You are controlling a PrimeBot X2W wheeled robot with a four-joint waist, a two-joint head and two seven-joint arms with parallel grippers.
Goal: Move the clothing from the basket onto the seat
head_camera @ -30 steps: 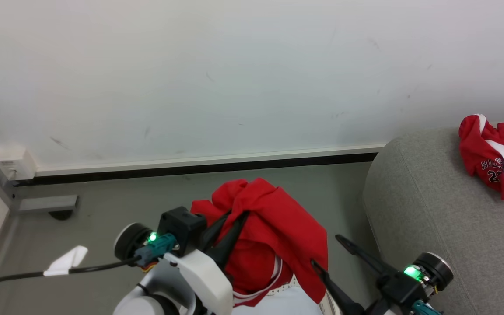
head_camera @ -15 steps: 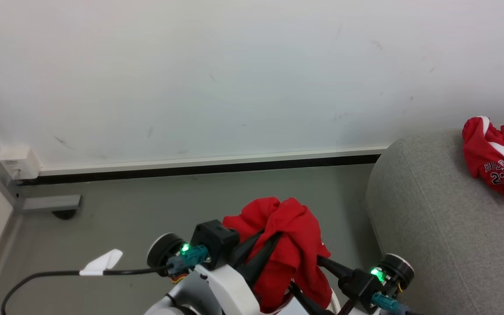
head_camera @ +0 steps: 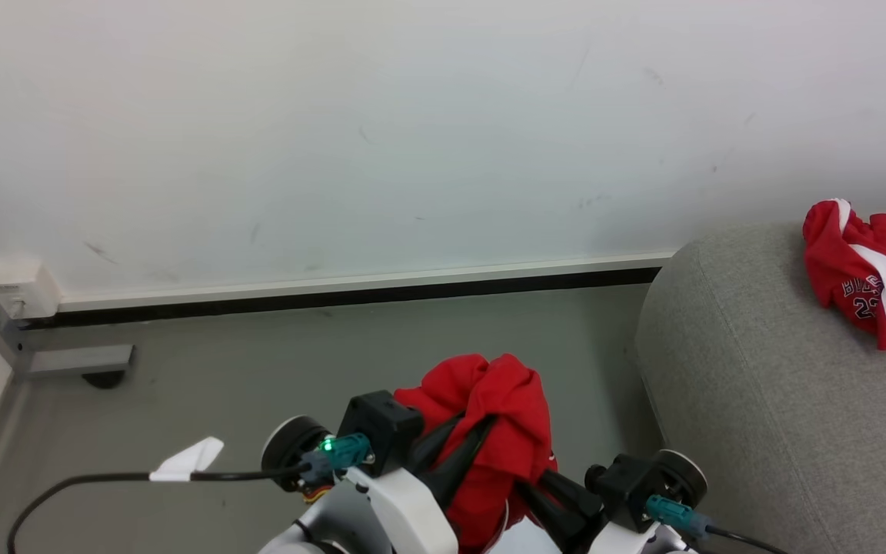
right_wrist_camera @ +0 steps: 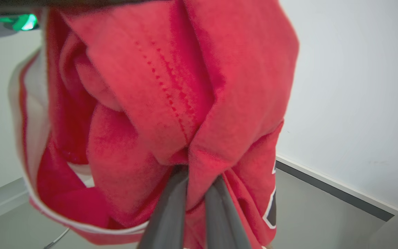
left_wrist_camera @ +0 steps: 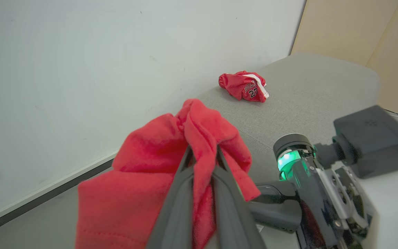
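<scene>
A bunched red garment [head_camera: 501, 415] of the clothing hangs in the air between both grippers, above the grey floor. My left gripper [head_camera: 485, 423] is shut on its top fold, seen close in the left wrist view [left_wrist_camera: 202, 155]. My right gripper [head_camera: 527, 488] reaches in from the right and is shut on a lower fold [right_wrist_camera: 197, 173]; its white-trimmed hem [right_wrist_camera: 29, 138] droops at the left. A second red garment [head_camera: 866, 269] with white stripe and the number 23 lies on the grey seat [head_camera: 751, 369] at the right. The basket is hidden below the arms.
A white wall with a dark baseboard [head_camera: 335, 296] runs behind. A black cable with a white tag [head_camera: 189, 458] trails left of my left arm. A grey bracket [head_camera: 78, 358] and a white box [head_camera: 16, 288] sit in the left corner. A beige panel [left_wrist_camera: 358, 34] stands behind the seat.
My right gripper swung in from the right with open fingers and shut on the hanging garment's lower part. The garment sank and bunched tighter. The left grip held.
</scene>
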